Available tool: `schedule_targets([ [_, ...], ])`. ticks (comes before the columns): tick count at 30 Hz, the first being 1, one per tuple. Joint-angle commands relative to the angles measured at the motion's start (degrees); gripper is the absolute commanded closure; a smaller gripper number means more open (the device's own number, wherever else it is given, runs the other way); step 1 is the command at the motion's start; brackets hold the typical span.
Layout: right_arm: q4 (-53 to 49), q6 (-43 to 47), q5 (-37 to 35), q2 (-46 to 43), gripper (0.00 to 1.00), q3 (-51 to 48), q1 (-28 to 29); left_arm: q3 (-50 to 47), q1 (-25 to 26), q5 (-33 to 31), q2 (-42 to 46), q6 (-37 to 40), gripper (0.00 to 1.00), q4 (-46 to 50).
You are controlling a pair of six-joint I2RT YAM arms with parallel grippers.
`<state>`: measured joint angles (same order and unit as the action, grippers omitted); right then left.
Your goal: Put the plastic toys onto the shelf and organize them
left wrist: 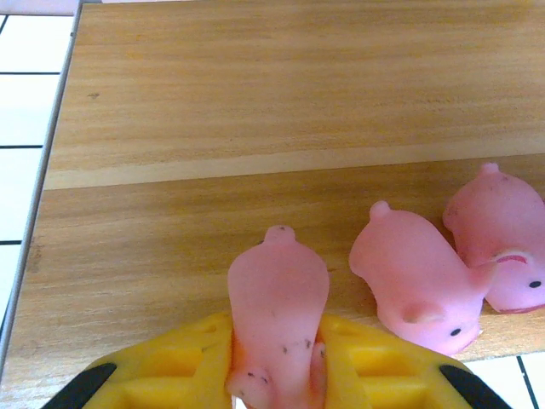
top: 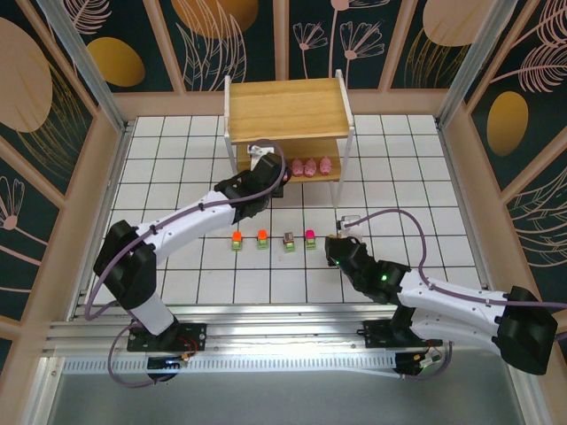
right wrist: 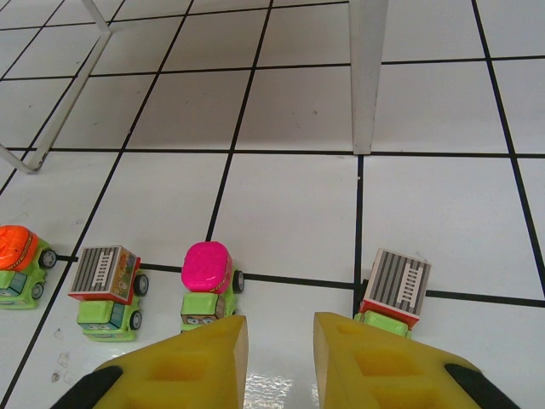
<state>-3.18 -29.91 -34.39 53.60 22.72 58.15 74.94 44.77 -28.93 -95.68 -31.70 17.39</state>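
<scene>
Nearest the arm bases, the right claw (right wrist: 279, 358) hangs low over the white tiled counter (right wrist: 289, 213), its yellow pads drawn in close with nothing between them. A green truck with a striped grey top (right wrist: 393, 290) sits just beside it at one o'clock. A magenta-topped truck (right wrist: 207, 285), a second grey-topped one (right wrist: 106, 290) and an orange-topped one (right wrist: 17, 260) line up toward nine o'clock, all on their wheels. Farther out, toward twelve o'clock, the left claw (left wrist: 278, 341) reaches in at the shelf (left wrist: 255, 102), pinching a pink pig (left wrist: 278, 294) over the front edge of the lower board. The step in hand looks like setting that pig down. It should go well if the claw carries the pig a little deeper onto the board and lowers it until it rests (whether it touches the wood yet I cannot tell). The claw should spread only then, and back straight out toward six o'clock, so the pads miss the neighbours at two o'clock. The held pig is pale pink, smooth and rounded, flecked with dark specks, with a small nub at its far end. It looks soft enough to squash under a hard squeeze. Beyond it, one pink pig (left wrist: 417, 277) and another (left wrist: 502, 239) stand upright, touching, with their dot eyes toward the camera. The bare wood grain runs on behind them.
</scene>
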Motion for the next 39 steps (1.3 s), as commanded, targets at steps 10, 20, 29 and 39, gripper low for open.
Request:
schedule_targets([
  [10,0.98,0.64,-0.59,-0.71,0.72,-1.05,-0.33,2.65,-1.0,-0.08,-2.14,0.33,0.74,-2.02],
  [20,0.95,0.64,-0.56,-0.69,0.72,-1.1,-0.37,3.11,-1.18,-0.04,-3.95,0.4,0.71,-2.27],
  [29,0.98,0.73,-0.57,-0.74,0.72,-1.1,-0.39,2.37,-1.27,-0.21,-2.99,0.06,0.62,-2.16],
  [39,1.05,0.81,-0.45,-0.55,0.71,-1.01,-0.32,0.62,-1.27,0.0,0.53,0.06,0.59,-2.26],
])
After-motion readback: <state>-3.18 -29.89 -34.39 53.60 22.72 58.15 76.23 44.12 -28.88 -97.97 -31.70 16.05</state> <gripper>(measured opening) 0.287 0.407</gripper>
